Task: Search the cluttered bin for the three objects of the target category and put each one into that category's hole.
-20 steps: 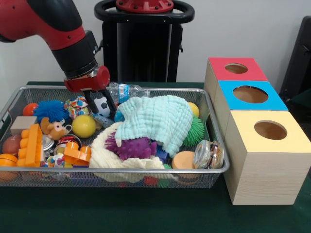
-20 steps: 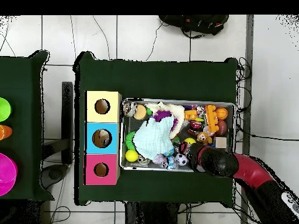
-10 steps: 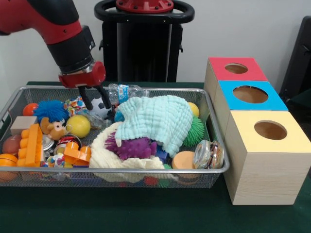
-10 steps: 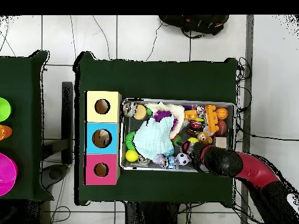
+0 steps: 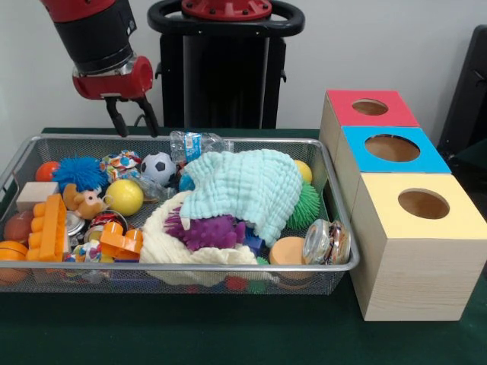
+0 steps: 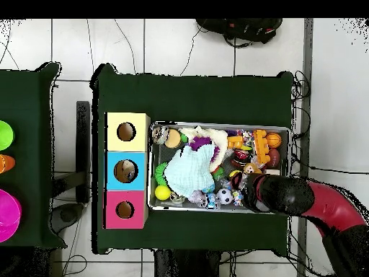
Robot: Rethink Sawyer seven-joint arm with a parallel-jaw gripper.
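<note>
front view: end effector open, empty, above cluttered bin

- You see 3 boxes: red top, blue top, yellow top.
- Ball w/ black & white patches.
- Cloth is pale green-blue; spiky toy purple.
- Silver wire bin.

A wire-mesh bin of toys sits right of three boxes: yellow, blue, pink-red. The red-and-black arm overhangs its lower right corner.
</note>
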